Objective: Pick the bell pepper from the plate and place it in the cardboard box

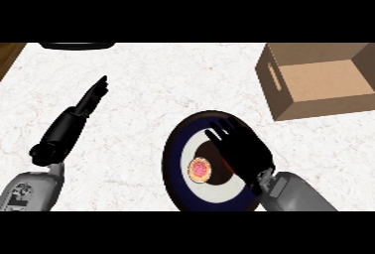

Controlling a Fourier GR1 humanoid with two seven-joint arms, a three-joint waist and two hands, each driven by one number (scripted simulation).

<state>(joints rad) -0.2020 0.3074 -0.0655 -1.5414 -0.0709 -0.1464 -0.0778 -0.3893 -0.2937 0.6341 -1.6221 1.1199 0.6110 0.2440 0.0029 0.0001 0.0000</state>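
White marbled counter (161, 99); cardboard box (322, 79)

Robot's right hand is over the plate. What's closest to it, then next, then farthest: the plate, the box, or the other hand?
In the head view, from the right hand:
1. Plate, directly beneath it.
2. Box, up and to the right at the counter's far corner.
3. Left hand, open, across the counter on the left.

White marbled counter top (168, 84), brown wood strip (9, 54) at far left edge, evenly lit.
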